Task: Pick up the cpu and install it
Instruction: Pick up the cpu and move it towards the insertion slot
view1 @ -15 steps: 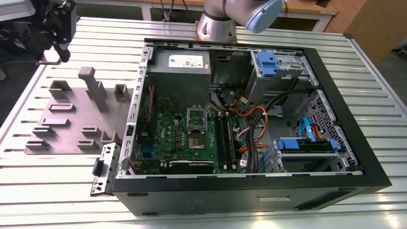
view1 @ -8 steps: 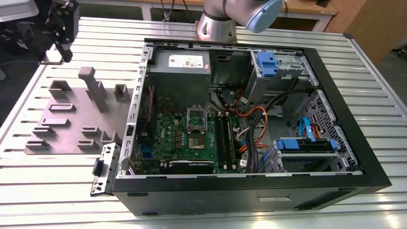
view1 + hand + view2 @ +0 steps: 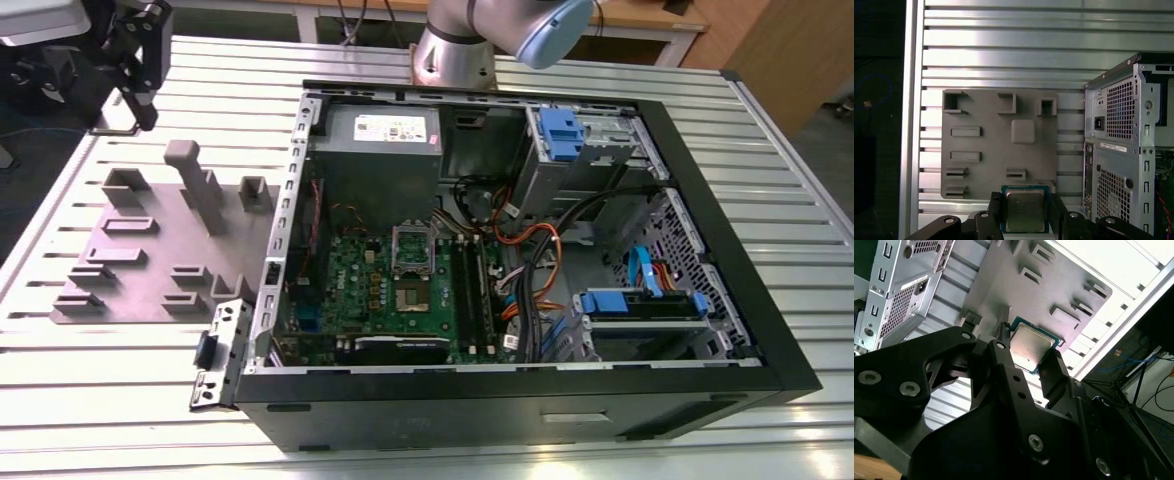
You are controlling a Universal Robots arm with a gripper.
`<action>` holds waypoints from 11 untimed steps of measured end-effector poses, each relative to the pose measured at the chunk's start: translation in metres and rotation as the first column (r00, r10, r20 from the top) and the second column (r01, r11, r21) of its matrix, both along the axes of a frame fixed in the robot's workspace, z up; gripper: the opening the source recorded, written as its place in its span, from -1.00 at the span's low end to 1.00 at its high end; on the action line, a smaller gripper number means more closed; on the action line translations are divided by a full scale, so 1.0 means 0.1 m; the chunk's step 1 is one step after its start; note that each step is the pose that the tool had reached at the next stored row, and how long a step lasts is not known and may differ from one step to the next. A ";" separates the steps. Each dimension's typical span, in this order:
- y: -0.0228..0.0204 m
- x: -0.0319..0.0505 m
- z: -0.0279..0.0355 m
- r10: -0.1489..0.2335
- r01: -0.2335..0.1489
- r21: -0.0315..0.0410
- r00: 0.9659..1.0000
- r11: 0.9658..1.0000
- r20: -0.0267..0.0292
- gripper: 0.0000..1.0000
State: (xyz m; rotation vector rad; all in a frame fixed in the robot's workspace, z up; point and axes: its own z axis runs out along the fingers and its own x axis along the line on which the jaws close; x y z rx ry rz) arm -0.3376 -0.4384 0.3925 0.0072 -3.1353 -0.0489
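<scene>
The cpu, a small square chip with a silvery top and a teal-green rim, sits between my black fingers in both wrist views. My gripper is shut on the cpu, one finger on each side. It hangs in the air above the grey holder plate. In the exterior view my gripper is high at the far left, above the holder plate. The green motherboard lies inside the open computer case, with the silver socket frame near its middle.
Grey blocks and posts stand up from the holder plate. The case wall rises between the plate and the motherboard. Cables, blue drive bays and the power supply crowd the case. The table is of ribbed aluminium.
</scene>
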 end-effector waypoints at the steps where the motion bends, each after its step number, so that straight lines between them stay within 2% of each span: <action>1: 0.000 0.005 0.000 0.000 0.000 0.000 1.000 1.000 0.000 -0.06; 11: 0.000 0.035 0.000 0.000 0.000 0.000 1.000 1.000 0.000 -0.06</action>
